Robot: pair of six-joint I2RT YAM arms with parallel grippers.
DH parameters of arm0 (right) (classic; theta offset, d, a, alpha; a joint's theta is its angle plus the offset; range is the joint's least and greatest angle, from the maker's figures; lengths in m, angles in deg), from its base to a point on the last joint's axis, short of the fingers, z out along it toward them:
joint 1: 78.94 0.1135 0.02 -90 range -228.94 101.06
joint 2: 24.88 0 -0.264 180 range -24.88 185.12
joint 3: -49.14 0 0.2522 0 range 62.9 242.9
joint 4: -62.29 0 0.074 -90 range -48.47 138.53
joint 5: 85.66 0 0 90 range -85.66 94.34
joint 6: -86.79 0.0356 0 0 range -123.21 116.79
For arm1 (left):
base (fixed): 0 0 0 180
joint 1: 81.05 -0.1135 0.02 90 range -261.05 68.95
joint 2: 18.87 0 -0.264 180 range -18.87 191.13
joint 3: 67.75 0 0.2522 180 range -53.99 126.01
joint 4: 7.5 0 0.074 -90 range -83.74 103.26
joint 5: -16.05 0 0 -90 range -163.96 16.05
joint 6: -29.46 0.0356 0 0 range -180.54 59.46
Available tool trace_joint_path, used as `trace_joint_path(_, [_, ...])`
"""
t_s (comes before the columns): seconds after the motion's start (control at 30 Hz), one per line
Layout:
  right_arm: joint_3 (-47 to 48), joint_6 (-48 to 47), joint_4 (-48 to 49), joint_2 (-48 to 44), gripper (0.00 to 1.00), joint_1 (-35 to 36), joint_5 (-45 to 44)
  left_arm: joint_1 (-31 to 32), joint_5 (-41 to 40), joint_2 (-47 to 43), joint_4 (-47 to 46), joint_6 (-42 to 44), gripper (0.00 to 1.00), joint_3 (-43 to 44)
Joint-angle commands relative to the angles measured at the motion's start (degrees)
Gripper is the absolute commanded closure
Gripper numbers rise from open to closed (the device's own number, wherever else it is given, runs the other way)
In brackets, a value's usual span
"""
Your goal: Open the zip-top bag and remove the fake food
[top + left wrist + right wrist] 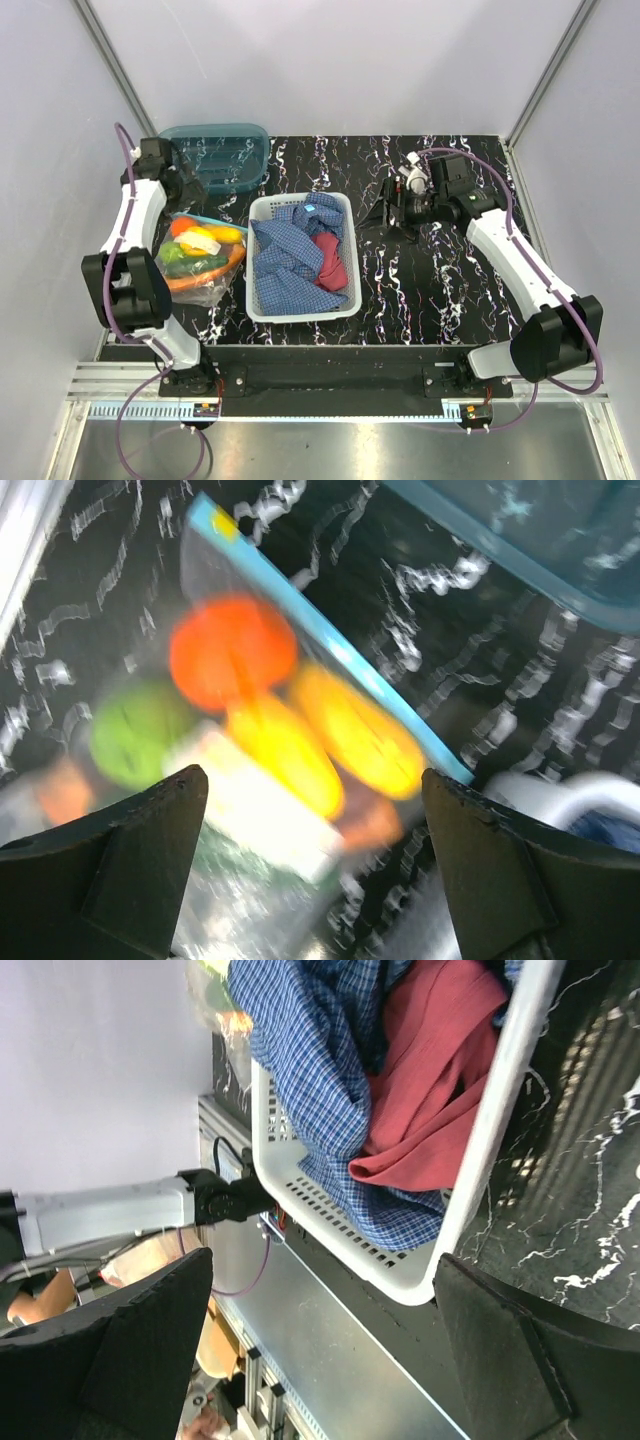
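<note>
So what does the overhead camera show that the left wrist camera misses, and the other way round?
Only the overhead view shows the right gripper, off to the right of the white basket, and the red cloth lying in that basket. Only the left wrist view shows the left gripper close up, its fingers spread open above the zip-top bag, though the picture is blurred. Both show the bag with its blue zip strip, the fake food inside it, the teal bin beyond, and at least a corner of the basket.

left end effector (315,790): fingers spread wide | right end effector (325,1265): fingers spread wide
</note>
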Motion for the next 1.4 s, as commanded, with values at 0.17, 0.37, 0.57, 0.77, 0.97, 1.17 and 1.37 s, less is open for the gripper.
trace_joint_path(0.17, [1.1,-1.9,1.2,-0.3,0.00,3.5,2.4,-15.4,20.8,-0.2,-16.2,13.2,0.10,-8.4])
trace_joint_path(0.37, [2.8,-2.5,0.5,1.4,0.00,5.2,2.5,-18.7,28.8,6.8,-15.3,16.7,0.08,-6.4])
trace_joint_path(0.57, [3.6,-2.8,0.5,2.5,0.00,5.3,1.7,-18.7,34.4,10.6,-16.2,12.4,0.09,-8.2])
trace_joint_path(0.77, [3.5,-3.2,0.9,2.8,0.00,5.3,0.8,-18.6,35.1,-1.8,-17.7,4.5,0.12,-21.3])
trace_joint_path(0.97, [3.4,-3.1,0.9,3.3,0.00,5.3,0.9,-19.1,33.3,-13.2,-16.7,6.0,0.09,-29.7])
trace_joint_path(1.17, [3.5,-2.8,0.9,4.2,0.00,5.4,0.9,-25.1,34.6,-4.0,-16.2,7.3,0.09,-22.8])
trace_joint_path(1.37, [4.4,-3.5,0.5,4.4,0.00,5.3,0.7,-27.1,42.9,6.2,-19.5,6.4,0.16,-15.0])
